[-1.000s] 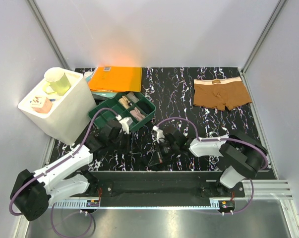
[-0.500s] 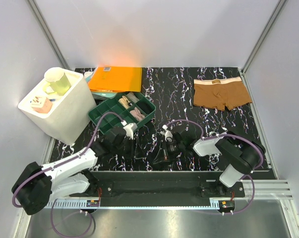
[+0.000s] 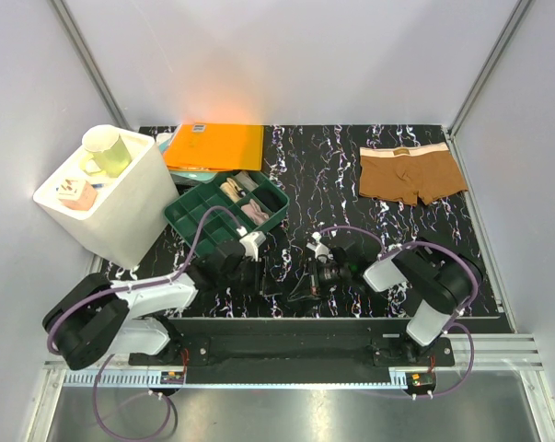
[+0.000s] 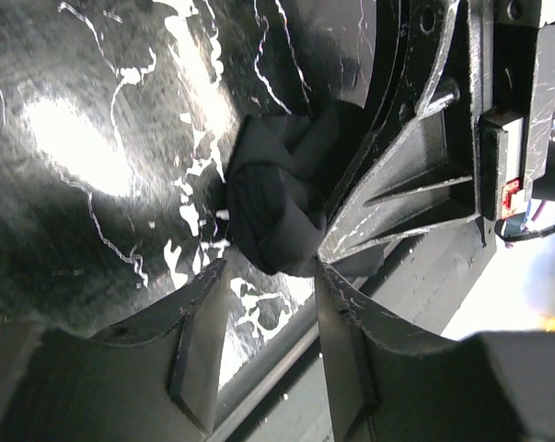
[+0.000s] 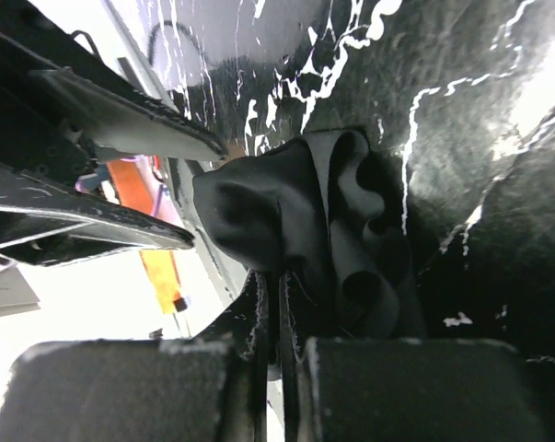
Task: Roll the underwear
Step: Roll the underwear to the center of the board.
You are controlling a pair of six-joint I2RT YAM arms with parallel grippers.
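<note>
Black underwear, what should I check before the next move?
1. Right jaws shut on the black underwear: ok.
2. Left jaws open, with the bundle at their tips: ok.
3. Left jaws touching the fabric: cannot tell.
4. Bundle rolled tight and even: not ok, it looks lumpy with loose folds.
5. Brown underwear rolled: not ok, it lies flat at the far right.

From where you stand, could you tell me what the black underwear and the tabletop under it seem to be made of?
The black underwear: soft matte fabric, probably knit; it bunches into limp folds. The tabletop: hard and glossy, marble-look black with white veins, possibly printed; it throws bright glare.
</note>
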